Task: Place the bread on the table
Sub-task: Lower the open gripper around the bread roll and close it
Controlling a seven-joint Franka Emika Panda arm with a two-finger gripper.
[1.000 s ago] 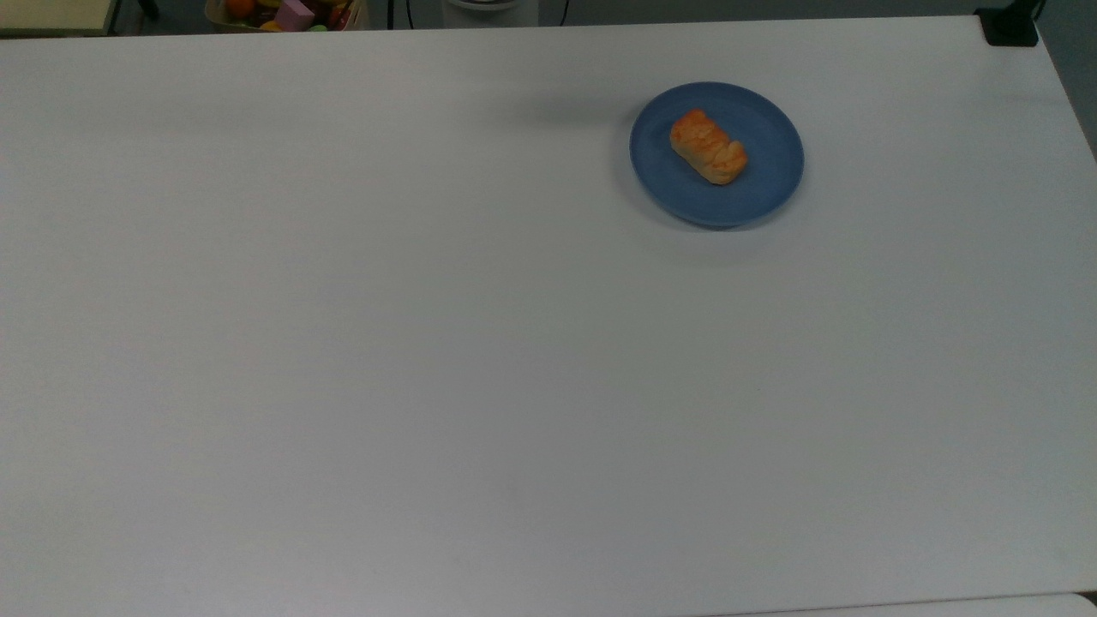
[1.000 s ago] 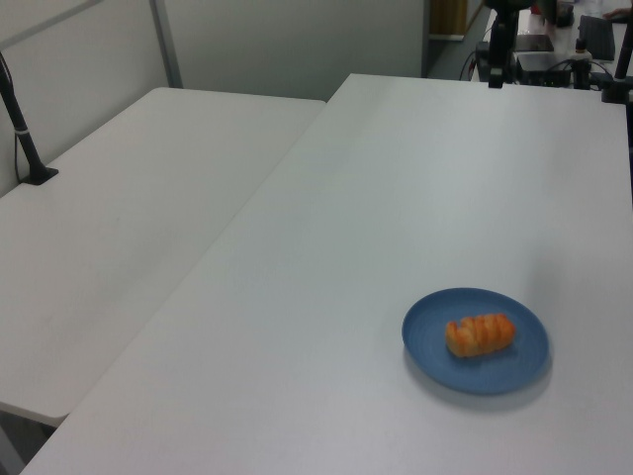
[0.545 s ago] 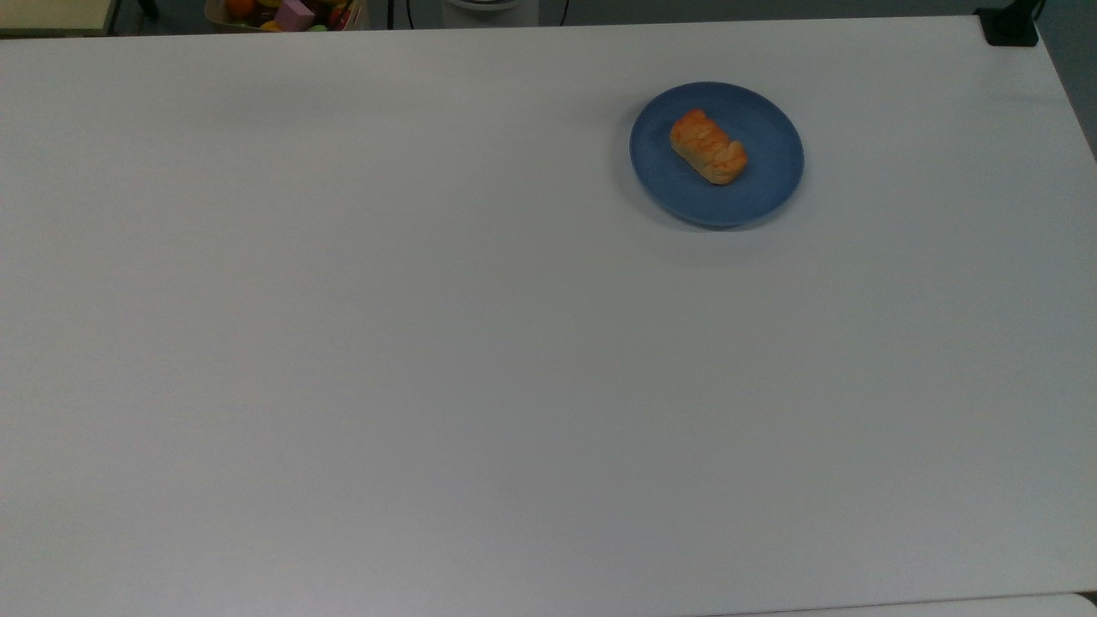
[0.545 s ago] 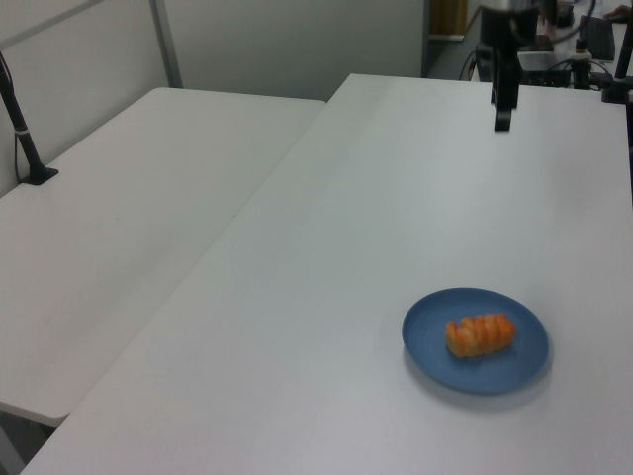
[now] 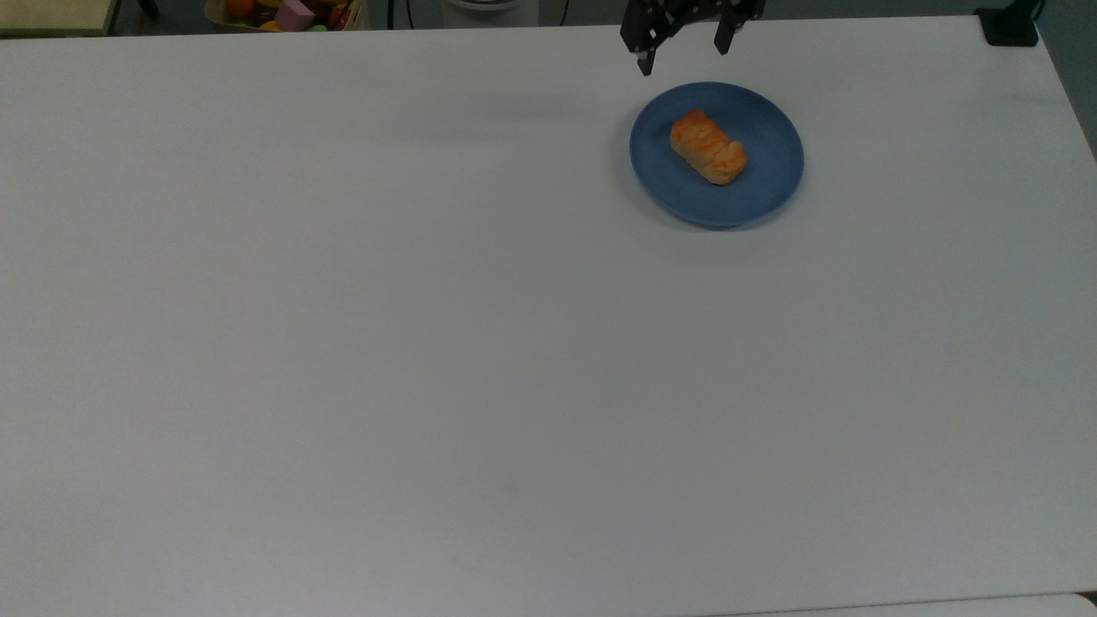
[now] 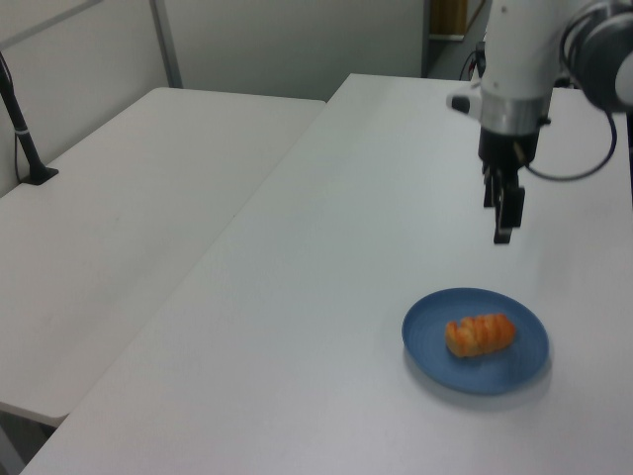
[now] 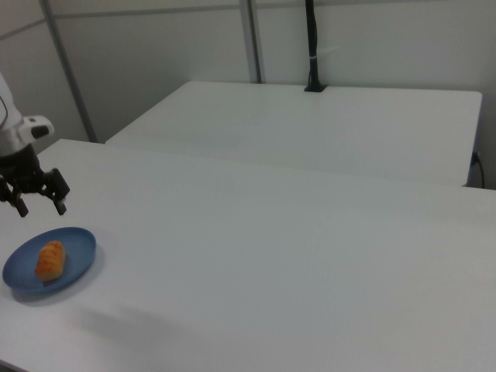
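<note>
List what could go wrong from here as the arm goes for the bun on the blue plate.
1. The small golden-orange bread lies diagonally in the top view; the open gripper might close across its length and slip.
2. The round blue plate sits loose on the white table; a low finger could catch its rim and shift it.

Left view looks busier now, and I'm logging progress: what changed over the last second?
The end effector came in from the far table edge toward the blue plate, fingers open, holding nothing. The bread lies unmoved on the plate.
</note>
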